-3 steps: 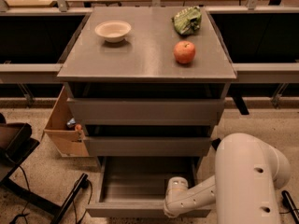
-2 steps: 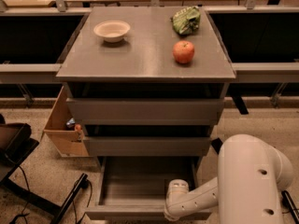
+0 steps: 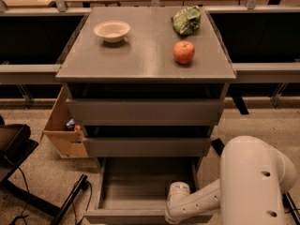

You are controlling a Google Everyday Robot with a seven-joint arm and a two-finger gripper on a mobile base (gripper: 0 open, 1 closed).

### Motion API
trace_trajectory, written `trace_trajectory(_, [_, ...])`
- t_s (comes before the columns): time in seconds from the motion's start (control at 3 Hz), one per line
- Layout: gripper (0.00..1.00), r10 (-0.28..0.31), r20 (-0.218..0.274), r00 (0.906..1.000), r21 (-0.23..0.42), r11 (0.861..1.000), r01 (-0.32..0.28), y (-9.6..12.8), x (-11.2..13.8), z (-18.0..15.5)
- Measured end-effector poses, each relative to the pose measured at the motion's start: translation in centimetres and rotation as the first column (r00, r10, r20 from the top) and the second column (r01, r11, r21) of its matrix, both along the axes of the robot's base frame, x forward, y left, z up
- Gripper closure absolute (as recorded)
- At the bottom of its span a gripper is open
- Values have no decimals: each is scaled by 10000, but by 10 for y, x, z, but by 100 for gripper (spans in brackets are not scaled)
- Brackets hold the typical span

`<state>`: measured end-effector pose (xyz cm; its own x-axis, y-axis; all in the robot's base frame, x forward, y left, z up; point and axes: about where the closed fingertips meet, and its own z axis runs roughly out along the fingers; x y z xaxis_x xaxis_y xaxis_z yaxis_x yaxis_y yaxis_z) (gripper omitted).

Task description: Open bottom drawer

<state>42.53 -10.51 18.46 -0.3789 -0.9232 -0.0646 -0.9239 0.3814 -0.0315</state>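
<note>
- Bottom drawer [image 3: 140, 187]: lowest of 3 in the cabinet, at 6 o'clock in the view. It's slid out toward the camera, grey tray floor showing, nothing seen in it.
- Gripper [image 3: 175, 212]: down at the drawer's front rim, approx 5 o'clock of the tray, right of centre. The white arm [image 3: 253, 186] comes in from 4 o'clock.
- Grip state: can't tell, since the tip is hidden low at the rim.
- Progress, my read: mostly open. The tray back sits under the mid drawer [image 3: 147, 146], so some travel may be left.
- To do it well:
  - Pull straight toward 6 o'clock, along the slides. The contact is off-centre, so any sideways drift could rack the drawer and bind it.
  - No handle on the flat front, so the hold depends on the rim. Keep contact low and steady, no jerks, or it may slip off.
  - Ease off near the end stop; don't yank the tray off its runners.
  - Keep elbow and wrist clear of the mid drawer front above.
- Risks, elsewhere: a hard tug could shake the cabinet. The apple [image 3: 183, 52] on the worktop [image 3: 140, 60] at 1 o'clock may roll; the bowl [image 3: 111, 31] at 11 o'clock and the green bag [image 3: 186, 20] are less likely to move.
- Box [image 3: 63, 128] at 9 o'clock is well apart, not in the way.
</note>
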Motion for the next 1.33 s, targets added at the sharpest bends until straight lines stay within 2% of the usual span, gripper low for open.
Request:
trace_trajectory(0.67, [35, 0, -1, 10000, 0, 10000, 0, 0, 0, 0])
trace_trajectory(1.0, [4, 0, -1, 10000, 0, 10000, 0, 0, 0, 0])
trace_trajectory(1.33, [0, 1, -3, 10000, 1, 10000, -1, 0, 0, 0])
